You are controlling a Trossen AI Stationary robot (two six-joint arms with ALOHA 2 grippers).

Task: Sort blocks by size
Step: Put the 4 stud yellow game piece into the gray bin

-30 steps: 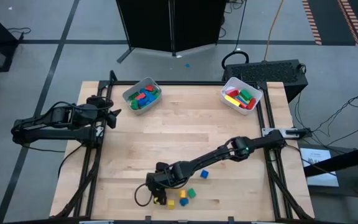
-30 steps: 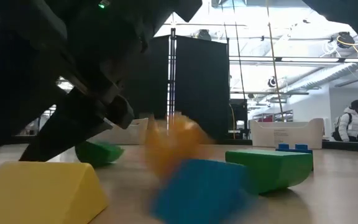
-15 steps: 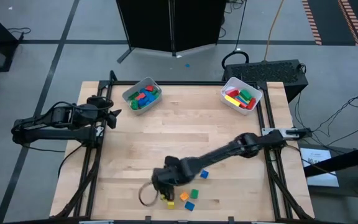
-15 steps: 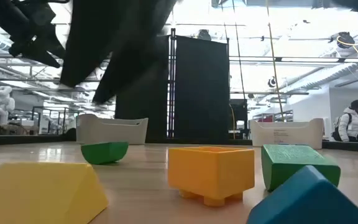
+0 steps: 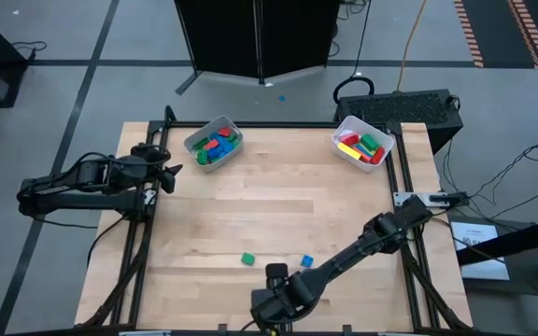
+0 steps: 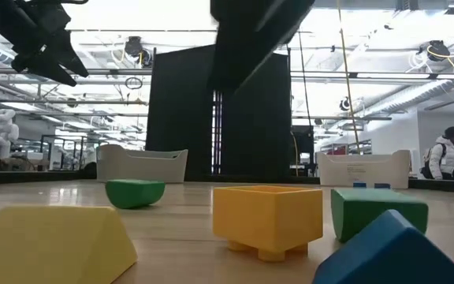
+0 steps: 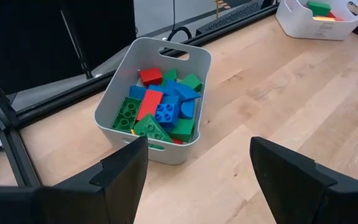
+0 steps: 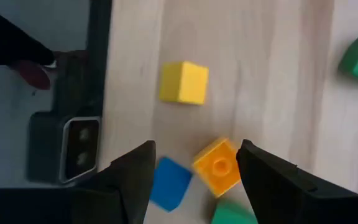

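My right gripper (image 5: 271,308) hangs open over the table's near edge, pointing down, its fingers apart (image 8: 194,180). Below it lie a yellow block (image 8: 184,82), an orange block (image 8: 217,165), a blue block (image 8: 169,183) and a green block (image 8: 232,214); it touches none of them. In the high view the arm hides these. A green block (image 5: 247,259) and a blue block (image 5: 307,261) lie farther in. In the low view the orange block (image 6: 268,217) rests studs down. My left gripper (image 5: 166,173) waits open at the table's left edge.
The left white bin (image 5: 215,142) holds several red, blue and green blocks and shows in the left wrist view (image 7: 157,106). The right white bin (image 5: 362,140) holds red, green and yellow ones. A camera unit (image 8: 79,143) sits at the near edge. A person (image 6: 448,154) stands beyond the table.
My right gripper has risen from among the blocks and gone toward the table's near edge and a little to the right. The orange block has tumbled and come to rest studs down, and the blue block beside it has shifted aside.
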